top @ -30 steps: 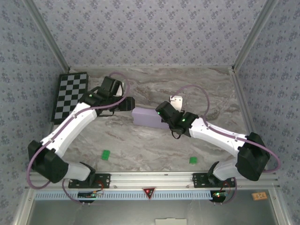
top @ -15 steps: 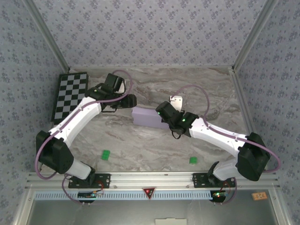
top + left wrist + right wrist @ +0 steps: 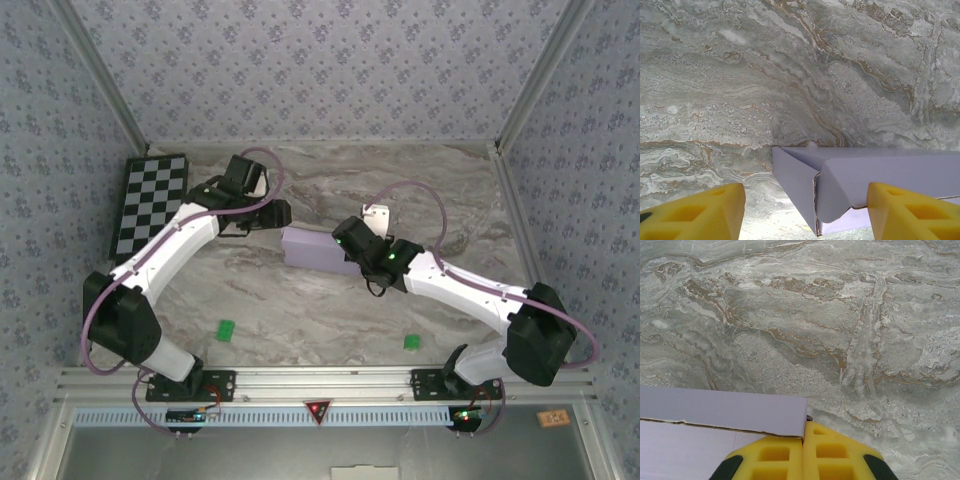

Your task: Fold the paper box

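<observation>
The paper box (image 3: 312,250) lay flat in the middle of the table (image 3: 300,320); its long side ran from left to right between the two arms; the left gripper (image 3: 283,214) hung just by its left end, jaws wide with nothing in them; from the left wrist, that end and its loose flap sat just ahead, between the yellow fingers (image 3: 690,215); the right gripper (image 3: 803,450) was closed tight, touching a corner at the box's right end; the left arm looked best placed to tuck that flap.
</observation>
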Robot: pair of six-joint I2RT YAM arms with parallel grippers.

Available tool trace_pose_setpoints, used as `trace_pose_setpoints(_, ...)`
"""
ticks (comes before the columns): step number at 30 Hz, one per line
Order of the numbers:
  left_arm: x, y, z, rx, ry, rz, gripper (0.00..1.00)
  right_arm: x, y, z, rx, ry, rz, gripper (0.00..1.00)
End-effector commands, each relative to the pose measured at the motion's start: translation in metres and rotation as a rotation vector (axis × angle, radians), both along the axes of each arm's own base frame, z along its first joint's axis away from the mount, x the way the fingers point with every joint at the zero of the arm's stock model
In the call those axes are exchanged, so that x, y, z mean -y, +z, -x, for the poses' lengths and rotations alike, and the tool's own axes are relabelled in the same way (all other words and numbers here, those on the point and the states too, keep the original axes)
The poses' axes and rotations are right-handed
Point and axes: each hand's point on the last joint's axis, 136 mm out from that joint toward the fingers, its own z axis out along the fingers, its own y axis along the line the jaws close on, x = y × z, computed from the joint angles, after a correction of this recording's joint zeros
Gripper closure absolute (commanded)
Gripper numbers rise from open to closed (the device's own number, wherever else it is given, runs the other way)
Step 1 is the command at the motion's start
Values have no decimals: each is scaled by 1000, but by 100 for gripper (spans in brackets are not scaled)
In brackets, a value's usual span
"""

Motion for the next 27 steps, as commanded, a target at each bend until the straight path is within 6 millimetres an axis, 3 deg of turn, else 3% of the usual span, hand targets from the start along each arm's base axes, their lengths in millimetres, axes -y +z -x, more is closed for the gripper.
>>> trace_pose_setpoints(1,-3,-9,6,-28,2,-1,36,15,-23,18,-101,22,105,100)
trace_pose_setpoints(11,-7,-25,23,-68,9,14,43,12,-7,17,-81,28,79,89)
trace_pose_setpoints(15,-9,-34,30,-96,15,14,45,13,-2,21,-88,41,73,80)
trace_pose_setpoints(27,-10,-49,38,-118,23,24,47,9,38,24,-73,88,-109,70)
